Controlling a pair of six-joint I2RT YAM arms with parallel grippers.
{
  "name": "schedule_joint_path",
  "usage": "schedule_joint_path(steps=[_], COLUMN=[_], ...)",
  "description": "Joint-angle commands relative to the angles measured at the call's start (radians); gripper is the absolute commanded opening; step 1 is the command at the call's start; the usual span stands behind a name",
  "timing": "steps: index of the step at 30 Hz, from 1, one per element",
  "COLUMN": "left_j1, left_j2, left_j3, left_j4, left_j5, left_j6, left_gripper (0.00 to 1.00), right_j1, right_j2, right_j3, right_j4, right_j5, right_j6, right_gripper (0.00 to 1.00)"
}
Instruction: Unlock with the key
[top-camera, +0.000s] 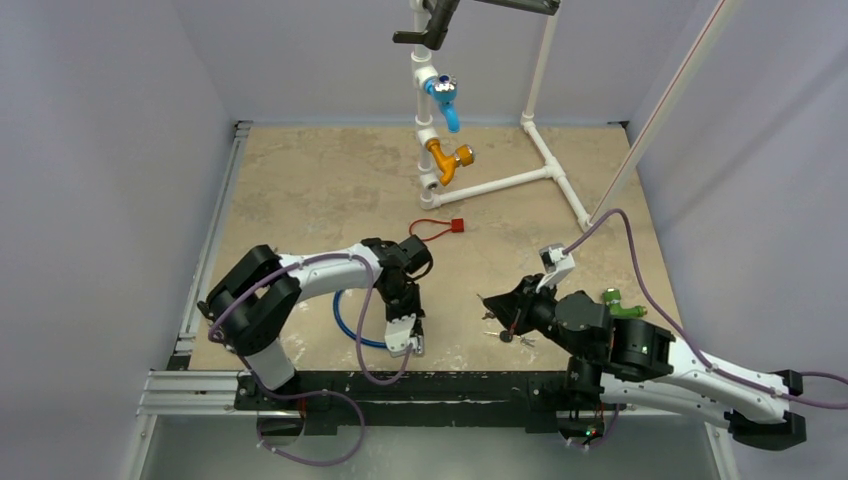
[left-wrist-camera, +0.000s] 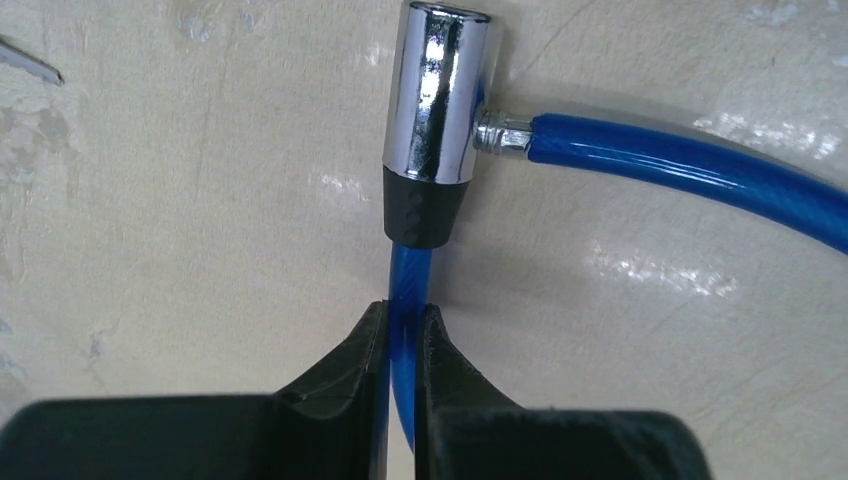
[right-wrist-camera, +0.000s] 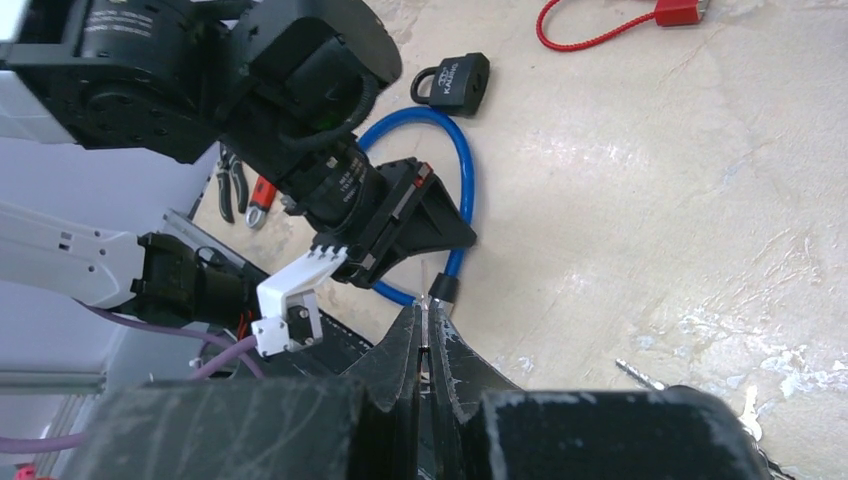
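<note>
Left gripper (left-wrist-camera: 405, 320): jaws pinched almost shut on the blue cable (left-wrist-camera: 680, 165). It grips the stretch just below the black collar (left-wrist-camera: 420, 215) of the chrome lock barrel (left-wrist-camera: 437, 95). The barrel lies flat on the table (left-wrist-camera: 200, 250), near the front edge, beside my left arm. The cable's other end plugs into the barrel's side, and the loop curls back under the arm.

Right gripper (right-wrist-camera: 426, 325): jaws closed tight on a thin silver key (right-wrist-camera: 425, 295), with the blade poking out past the fingertips toward the lock. From the top camera the key and barrel are apart, so the key is not in.

More keys (right-wrist-camera: 640, 372) lie loose on the table just beside the right gripper. A black padlock (right-wrist-camera: 452, 82) sits just beyond the cable loop, and a red cable lock (right-wrist-camera: 680, 12) lies farther back. Pliers (right-wrist-camera: 235, 185) lie off by the rail. At the back, a white pipe frame (top-camera: 500, 185) carries a blue tap (top-camera: 445, 100) and an orange tap (top-camera: 447, 160).
</note>
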Motion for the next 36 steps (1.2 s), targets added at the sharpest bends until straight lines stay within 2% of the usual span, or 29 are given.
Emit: schedule_joint_path(steps=[1,6,11,14,17,20,24,30,36], left_j1=[0.015,0.027,0.033,0.034,0.033,0.035,0.035,0.041,0.039], left_j2=[-0.143,-0.385,-0.642,-0.762,-0.866,-0.956,-1.096,-1.252,-1.350], left_j3=[-0.012,-0.011,0.033,0.079,0.136,0.212,0.224,0.204,0.151], left_j4=[-0.021,-0.051,-0.116,-0.136,-0.125,-0.136,-0.069,-0.036,-0.007], left_j5=[-0.070,-0.143,-0.277,-0.381,-0.491,-0.545,-0.588,-0.557,-0.375], left_j6=[0.020,-0.201,-0.463,-0.666,-0.810,-0.930,-1.021,-1.036,-0.936], left_gripper=[0.00,0.00,0.00,0.00,0.00,0.00,0.00,0.00,0.00], right_j1=[-0.001,0.000,-0.001,-0.001,-0.001,0.000,-0.009,-0.025,-0.027], right_j2=[0.025,0.086,0.171,0.252,0.353,0.472,0.592,0.710,0.763], right_j3=[0.062,0.120,0.230,0.316,0.421,0.558,0.729,0.955,1.072], right_j4=[0.037,0.059,0.099,0.129,0.146,0.146,0.128,0.047,-0.023], right_j5=[0.016,-0.006,-0.052,-0.096,-0.153,-0.204,-0.291,-0.456,-0.619], right_j6=[-0.018,-0.061,-0.135,-0.198,-0.274,-0.365,-0.463,-0.543,-0.579], right_gripper=[0.00,0.00,0.00,0.00,0.00,0.00,0.00,0.00,0.00])
